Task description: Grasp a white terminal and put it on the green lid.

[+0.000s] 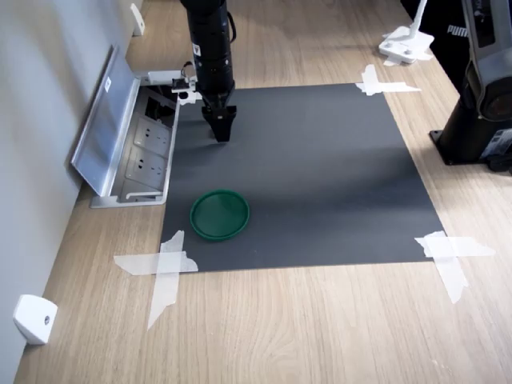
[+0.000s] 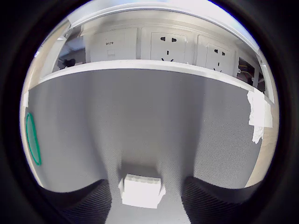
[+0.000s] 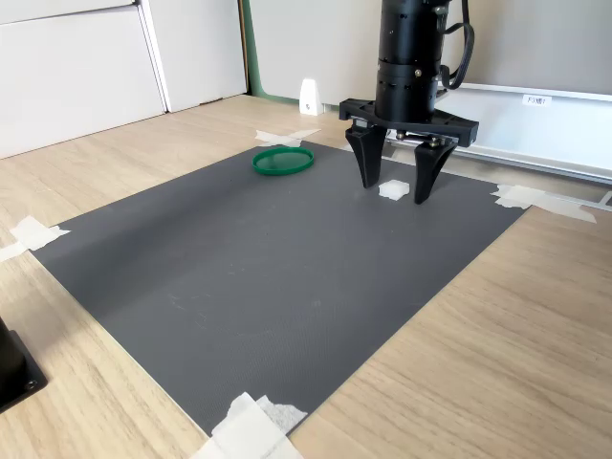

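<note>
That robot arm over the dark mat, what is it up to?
The arm has its hand lowered to the mat, open, with one finger on each side of a small white terminal lying there. It has not closed on it yet. The green lid, where the terminal is meant to go, sits empty elsewhere on the mat, near a taped corner.

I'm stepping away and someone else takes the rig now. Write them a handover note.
Gripper: open, low over the mat, one finger on either side of the white terminal; not closed on it.
White terminal: on the dark mat, near the socket box, between the fingers in the wrist view.
Green lid: empty, on the mat, apart from the gripper.
Done: approach and straddle.
Left: close, lift, carry to the lid, release.
</note>
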